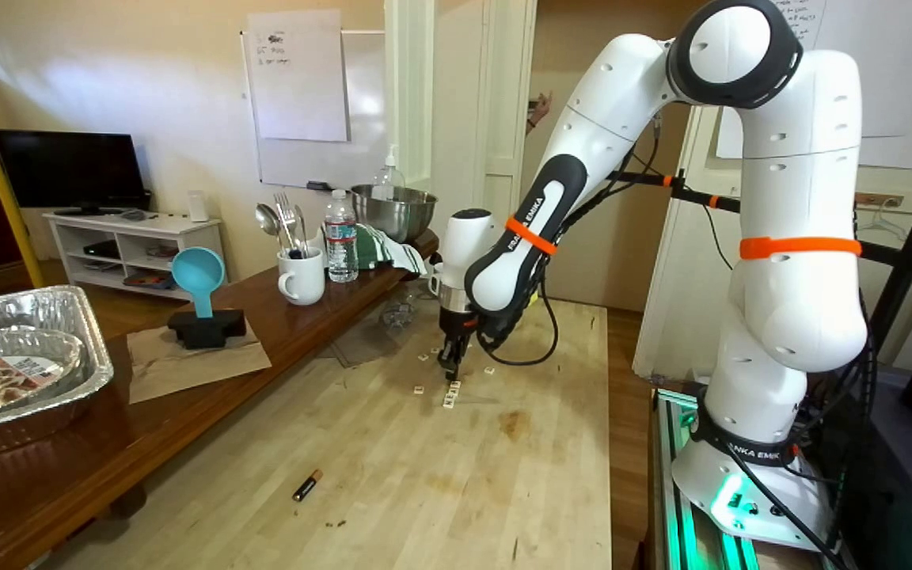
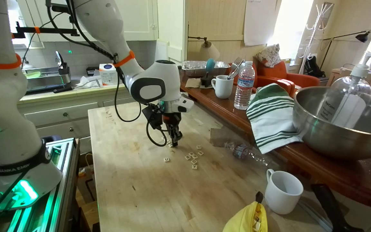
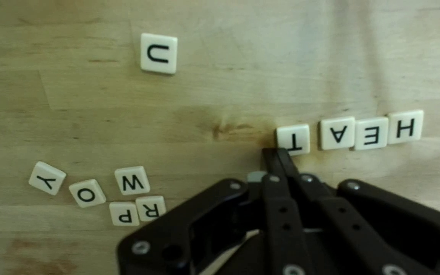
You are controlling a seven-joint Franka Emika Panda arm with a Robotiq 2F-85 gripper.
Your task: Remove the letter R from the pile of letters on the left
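Note:
The pile of letters (image 3: 132,180) is a loose cluster of small whitish tiles at the lower left of the wrist view. The R tile (image 3: 150,209) lies there against the P tile (image 3: 124,214), close to the gripper's left linkage. The pile also shows in an exterior view (image 2: 193,157); its R cannot be read there. My gripper (image 3: 275,151) is shut, its two fingertips together with nothing seen between them. The tips are at the lower left corner of the T tile (image 3: 294,137), partly over it. The gripper also shows low over the table in both exterior views (image 1: 450,372) (image 2: 175,144).
The A (image 3: 337,133), E (image 3: 371,133) and H (image 3: 406,126) tiles lie in a row right of the T. A lone U tile (image 3: 159,53) lies apart. A crumpled bottle (image 2: 243,152), white mug (image 2: 283,191), yellow pouch (image 2: 246,219) and battery (image 1: 307,485) are on the table.

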